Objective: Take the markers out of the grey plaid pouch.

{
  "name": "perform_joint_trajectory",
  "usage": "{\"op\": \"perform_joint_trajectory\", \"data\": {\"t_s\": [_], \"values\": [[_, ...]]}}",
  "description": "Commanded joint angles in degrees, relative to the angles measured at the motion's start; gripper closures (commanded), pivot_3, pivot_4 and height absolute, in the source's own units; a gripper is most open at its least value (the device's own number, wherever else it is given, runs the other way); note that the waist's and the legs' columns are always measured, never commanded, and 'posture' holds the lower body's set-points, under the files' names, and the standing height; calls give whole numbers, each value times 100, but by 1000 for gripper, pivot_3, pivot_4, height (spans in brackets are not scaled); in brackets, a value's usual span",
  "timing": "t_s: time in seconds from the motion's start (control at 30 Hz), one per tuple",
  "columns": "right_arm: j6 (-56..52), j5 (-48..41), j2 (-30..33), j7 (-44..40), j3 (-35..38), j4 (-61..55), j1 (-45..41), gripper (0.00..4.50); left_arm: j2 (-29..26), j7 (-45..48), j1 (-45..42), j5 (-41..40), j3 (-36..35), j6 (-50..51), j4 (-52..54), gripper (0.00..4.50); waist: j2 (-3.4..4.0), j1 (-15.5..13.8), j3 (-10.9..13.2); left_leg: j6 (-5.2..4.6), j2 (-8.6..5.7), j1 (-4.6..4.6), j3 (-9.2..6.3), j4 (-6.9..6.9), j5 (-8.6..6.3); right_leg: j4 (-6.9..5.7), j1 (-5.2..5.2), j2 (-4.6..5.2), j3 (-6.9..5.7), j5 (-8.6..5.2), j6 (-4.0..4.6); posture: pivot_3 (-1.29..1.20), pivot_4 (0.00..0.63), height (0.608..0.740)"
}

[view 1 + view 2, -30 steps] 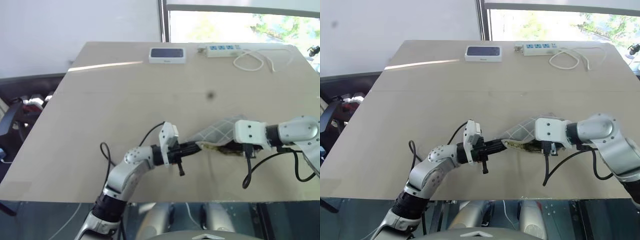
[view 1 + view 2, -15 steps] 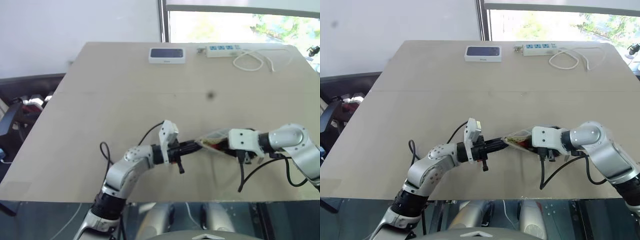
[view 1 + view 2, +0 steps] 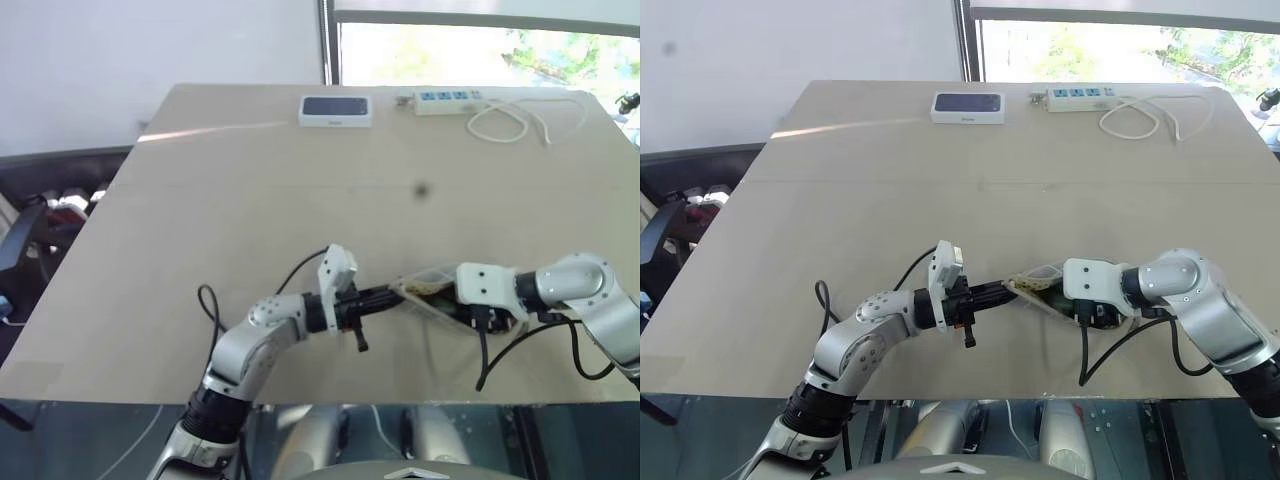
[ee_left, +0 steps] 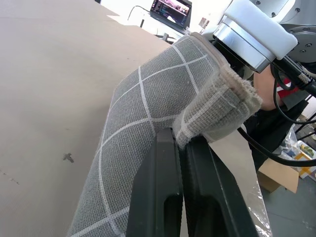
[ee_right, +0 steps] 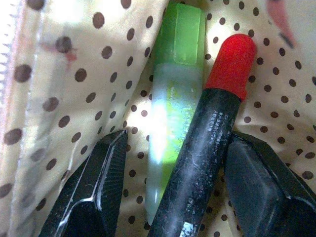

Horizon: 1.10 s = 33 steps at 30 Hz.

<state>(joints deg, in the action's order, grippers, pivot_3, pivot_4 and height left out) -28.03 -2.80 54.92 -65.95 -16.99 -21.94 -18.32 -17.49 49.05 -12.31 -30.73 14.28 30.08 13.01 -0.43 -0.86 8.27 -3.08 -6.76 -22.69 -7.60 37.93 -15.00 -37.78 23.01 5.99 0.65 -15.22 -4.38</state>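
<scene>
Right wrist view: right end effector [image 5: 170, 190] spread open inside grey plaid pouch [image 4: 148, 113] near worktop [image 3: 250, 200] front edge, straddling markers [image 5: 197, 133] not gripped; left end effector [image 4: 180, 163] clamped shut on pouch end; nothing removed yet, all markers left.

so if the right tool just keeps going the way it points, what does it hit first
Probably the two markers lying between its open fingers: the green-capped marker and the red-capped marker, inside the pouch's dotted lining. Depth is unclear, but they look very close.
</scene>
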Motion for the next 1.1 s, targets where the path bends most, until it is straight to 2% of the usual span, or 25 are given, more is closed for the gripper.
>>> {"op": "perform_joint_trajectory", "data": {"t_s": [0.03, 0.07, 0.17, 0.23, 0.47, 0.8, 1.1], "values": [[-314, -290, 8, -114, 150, -190, 80, 1985, -18, 16, -66, -72, -162, -100, 239, 4500, 0, 0, 0, 0, 0, 0, 0, 0, 0, 0, 0, 0, 0, 0, 0, 0, 150, 738], [-436, -425, -19, -108, 202, -259, 99, 2275, -18, 20, -60, -61, -155, -110, 234, 4500, 0, 0, 0, 0, 0, 0, 0, 0, 0, 0, 0, 0, 0, 0, 0, 0, 150, 738], [-647, -708, -90, -64, 313, -393, 159, 3671, -18, 29, -49, -35, -137, -133, 217, 4500, 1, 3, -1, 0, 0, 0, 0, 1, 0, 0, -1, 1, 1, 0, 0, 0, 150, 738], [-716, -801, -129, -30, 372, -468, 194, 4020, -24, 30, -40, -31, -130, -141, 213, 4500, -4, 1, -2, 0, 0, 3, -2, 3, 0, -1, -5, 0, -3, 0, 0, 0, 150, 738], [-659, -838, -143, 62, 421, -507, 247, 4020, -39, 43, -17, -9, -108, -165, 198, 4500, -4, 1, -2, 0, 0, 2, -3, 6, 0, -2, -6, 0, -4, 0, 0, 0, 150, 738], [198, -872, -414, 538, 1037, -223, 249, 4021, -237, 171, 154, 195, 19, -398, 235, 4500, -3, 2, -2, 0, -1, 2, -2, 9, 0, -5, -6, 1, -3, 0, 0, 0, 150, 738], [795, -1079, -384, 388, 1252, -373, 441, 4021, -171, 1, 88, 306, -136, -609, 17, 4500, -3, 0, -1, 0, -1, 1, -3, 9, 0, -4, -5, 0, -3, 0, 0, 0, 150, 738]]}}
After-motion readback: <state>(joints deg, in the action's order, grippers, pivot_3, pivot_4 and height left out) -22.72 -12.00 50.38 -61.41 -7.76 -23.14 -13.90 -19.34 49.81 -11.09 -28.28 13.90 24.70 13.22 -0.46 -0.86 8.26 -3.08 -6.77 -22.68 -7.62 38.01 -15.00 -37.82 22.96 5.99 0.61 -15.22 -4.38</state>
